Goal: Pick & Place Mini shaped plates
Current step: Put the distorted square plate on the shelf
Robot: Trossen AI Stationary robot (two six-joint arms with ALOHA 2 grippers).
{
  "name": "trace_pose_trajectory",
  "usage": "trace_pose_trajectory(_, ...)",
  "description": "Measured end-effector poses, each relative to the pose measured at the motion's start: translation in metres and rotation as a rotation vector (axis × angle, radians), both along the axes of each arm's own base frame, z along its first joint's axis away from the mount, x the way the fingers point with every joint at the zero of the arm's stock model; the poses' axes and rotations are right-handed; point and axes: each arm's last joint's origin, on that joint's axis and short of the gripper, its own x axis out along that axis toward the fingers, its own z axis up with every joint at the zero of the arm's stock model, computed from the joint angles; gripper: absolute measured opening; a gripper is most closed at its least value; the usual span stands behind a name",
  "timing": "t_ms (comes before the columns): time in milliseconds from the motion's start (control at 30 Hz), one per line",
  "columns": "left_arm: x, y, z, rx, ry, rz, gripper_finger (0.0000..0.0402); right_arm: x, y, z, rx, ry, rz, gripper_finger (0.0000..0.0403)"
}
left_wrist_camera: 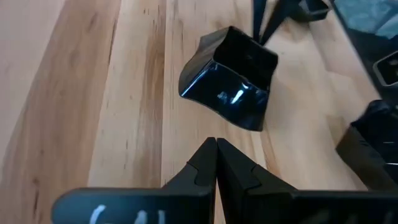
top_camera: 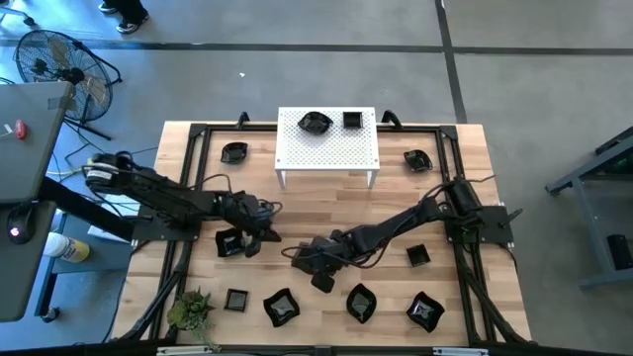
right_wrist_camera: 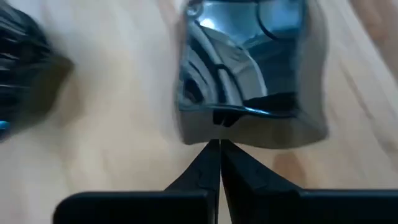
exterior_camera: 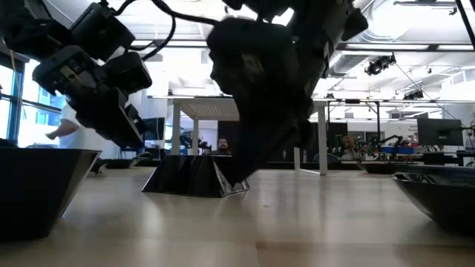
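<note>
Closed beside a black plate, the right pincer (right_wrist_camera: 219,144) works lower centre; left pincer (left_wrist_camera: 216,144) closed, empty. Two plates (top_camera: 316,123) sit on the rack (top_camera: 327,148); about ten remain on the surface (top_camera: 326,203).

Both arms are dark, jointed and bulky, with loose black cables looping along their links. The left arm (top_camera: 158,193) carries a pale band near its base. Each tool ends in two slim black wedge-shaped fingers (left_wrist_camera: 214,168); white markings show on the left tool's body.
</note>
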Motion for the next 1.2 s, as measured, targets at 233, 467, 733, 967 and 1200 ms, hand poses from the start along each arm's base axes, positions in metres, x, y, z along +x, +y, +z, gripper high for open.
trace_pose_trajectory(233, 0.014, -0.004, -0.002, 0.025, 0.021, 0.015, 0.0000, 0.004, 0.018, 0.042, 0.054, -0.036, -0.019, 0.0110)
trace_pose_trajectory(467, 0.014, -0.004, -0.004, 0.035, 0.033, 0.014, 0.0000, 0.012, 0.017, 0.063, -0.017, -0.086, -0.176, 0.0262)
trace_pose_trajectory(733, 0.014, -0.004, -0.004, 0.032, 0.034, 0.012, 0.0000, 0.015, -0.004, 0.052, -0.078, -0.085, -0.180, 0.0365)
trace_pose_trajectory(967, 0.014, -0.004, -0.004, 0.032, 0.036, 0.012, 0.0000, 0.019, -0.009, 0.049, -0.137, -0.126, -0.155, 0.0396)
trace_pose_trajectory(1200, 0.014, -0.004, -0.004, 0.033, 0.040, 0.013, 0.0000, 0.023, -0.005, 0.028, -0.188, -0.098, -0.124, 0.0400)
